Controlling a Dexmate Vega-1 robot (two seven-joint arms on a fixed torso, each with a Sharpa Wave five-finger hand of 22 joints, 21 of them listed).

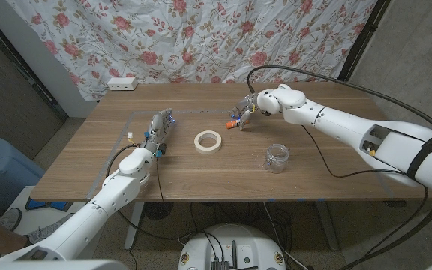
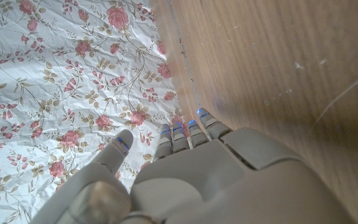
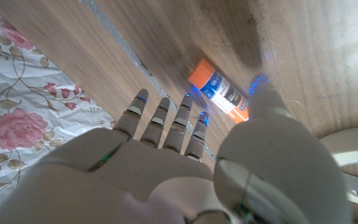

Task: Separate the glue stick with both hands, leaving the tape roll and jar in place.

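Head camera overhead; wrist cameras close over table (image 1: 201, 172).

Both arms are glossy white rounded shells with bulbous joint housings. Right arm (image 1: 351, 129): black cable looped off the shell from beside the right hand (image 1: 247, 111) back toward the shoulder, black band round the segment farthest from that hand, dark recessed panel just ahead of the band. Left arm (image 1: 107, 199): thin dark cable along it up to the left hand (image 1: 156, 132). Hands are grey segmented plastic; fingertips (image 3: 141, 96) carry small blue lights, same on the left fingertips (image 2: 202, 115).
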